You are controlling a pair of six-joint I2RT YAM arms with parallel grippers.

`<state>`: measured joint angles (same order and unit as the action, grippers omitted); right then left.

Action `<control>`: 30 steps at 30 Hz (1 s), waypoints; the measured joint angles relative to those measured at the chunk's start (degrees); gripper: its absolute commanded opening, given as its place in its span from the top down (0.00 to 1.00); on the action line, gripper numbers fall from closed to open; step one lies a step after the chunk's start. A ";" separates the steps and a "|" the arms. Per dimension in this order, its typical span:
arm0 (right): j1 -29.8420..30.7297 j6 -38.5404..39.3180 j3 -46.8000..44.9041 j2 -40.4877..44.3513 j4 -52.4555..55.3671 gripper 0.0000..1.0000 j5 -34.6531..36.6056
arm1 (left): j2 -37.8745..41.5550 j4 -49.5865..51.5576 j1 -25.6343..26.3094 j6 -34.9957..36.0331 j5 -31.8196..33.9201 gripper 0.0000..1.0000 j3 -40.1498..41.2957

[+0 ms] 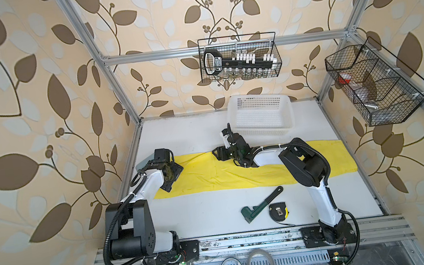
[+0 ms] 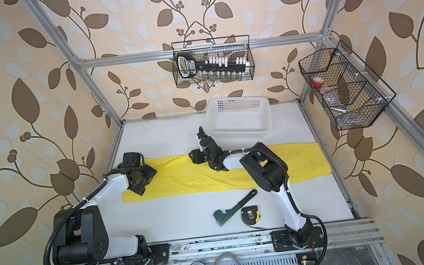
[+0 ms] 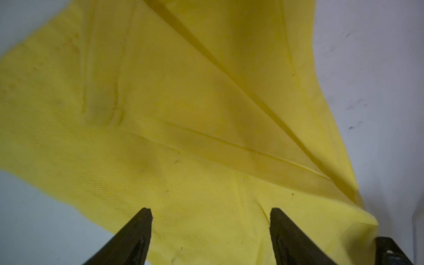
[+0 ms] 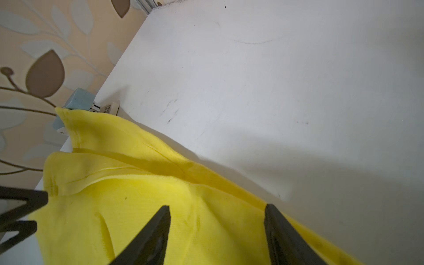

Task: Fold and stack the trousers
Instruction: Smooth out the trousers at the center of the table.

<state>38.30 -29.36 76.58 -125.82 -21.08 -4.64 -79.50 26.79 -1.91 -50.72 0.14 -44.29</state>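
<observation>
White table (image 1: 204, 216) = whole work surface. Yellow trousers (image 1: 219, 177) lie flat on it as one long strip, directly under both grippers; looks like the legs are already laid one on the other. White perforated basket (image 1: 261, 116) sits just beyond R gripper, apart from the cloth.

L gripper (image 3: 210, 212): fingers apart, nothing between them, over one end of the strip. R gripper (image 4: 216, 208): fingers apart too, over the strip's far long edge, approx mid-length. Contact w/ cloth: can't tell for either.

Green pipe wrench (image 1: 262, 205) + tape measure (image 1: 278, 211) lie on the arm-base side of R gripper, wrench handle right by the cloth's near edge, not task items.

Step, my read: lengthwise fold done, setting up grasp for crosswise fold. Next move needs both grippers to drop, pinch all layers at the edge and lift together so the strip doesn't skew.
</observation>
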 measured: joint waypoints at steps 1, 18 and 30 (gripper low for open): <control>-0.09 0.00 0.50 -0.44 0.33 0.35 -0.13 | -0.20 -0.02 0.02 -0.22 -0.48 0.27 0.37; -0.44 0.02 2.19 -1.49 3.39 0.35 -1.84 | -15.17 -3.23 2.36 2.25 -3.21 0.50 -9.14; -0.31 0.00 0.72 -1.49 1.11 0.35 -2.12 | -22.40 -0.50 2.34 6.21 4.94 0.49 -20.39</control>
<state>38.00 -29.36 77.30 -127.31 -19.97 -6.76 -101.91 26.28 0.43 -44.51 5.08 -64.69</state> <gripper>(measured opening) 0.654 0.510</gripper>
